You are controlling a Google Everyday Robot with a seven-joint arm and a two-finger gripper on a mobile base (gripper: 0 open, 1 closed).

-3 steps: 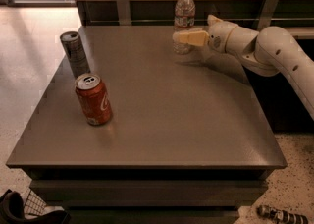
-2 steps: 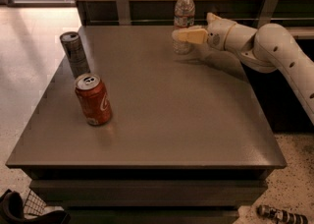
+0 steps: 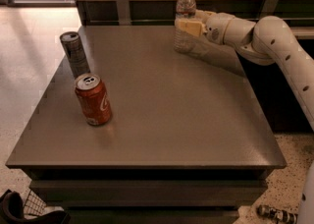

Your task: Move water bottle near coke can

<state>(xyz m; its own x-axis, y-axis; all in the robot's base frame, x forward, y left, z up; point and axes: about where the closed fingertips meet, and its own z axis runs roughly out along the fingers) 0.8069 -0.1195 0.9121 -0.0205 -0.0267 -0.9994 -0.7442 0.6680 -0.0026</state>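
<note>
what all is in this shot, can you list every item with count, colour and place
water bottle: 1, clear with white cap, far edge of the table, upright
coke can: 1, red-orange with silver top, near-left part of the table, upright
slim can: 1, dark grey and silver, left edge of the table, behind the coke can, upright
table: 1, grey-brown, fills the middle of the view
brackets: 2, grey metal, on the wall behind the table
dark object: 1, black, floor at bottom left, cannot tell what it is
small object: 1, dark, floor at bottom right, cannot tell what it is
arm: 1, white, reaching in from the right
end effector: 1, tan and white, at the water bottle's middle
</note>
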